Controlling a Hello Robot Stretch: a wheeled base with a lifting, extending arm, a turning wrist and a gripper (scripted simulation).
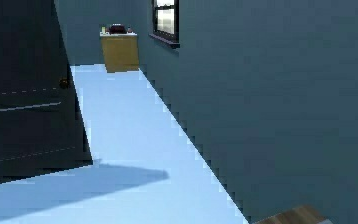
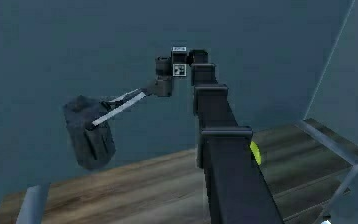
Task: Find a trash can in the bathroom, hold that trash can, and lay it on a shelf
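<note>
In the arm side view a dark grey trash can [image 2: 88, 133] hangs tilted in front of the blue-grey wall, just above a wooden shelf board [image 2: 147, 188]. My gripper [image 2: 100, 113] holds that trash can at the end of its thin fingers [image 2: 127, 101]. The dark arm bar [image 2: 222, 140] rises from the bottom edge, with the white marker squares [image 2: 178, 68] at its far end.
Grey frame posts [image 2: 339, 140] border the shelf board at the arm side view's right. In the forward view a light blue floor [image 1: 137, 120] runs past a dark door [image 1: 27, 80] to a wooden cabinet [image 1: 120, 50] left of a window [image 1: 165, 20].
</note>
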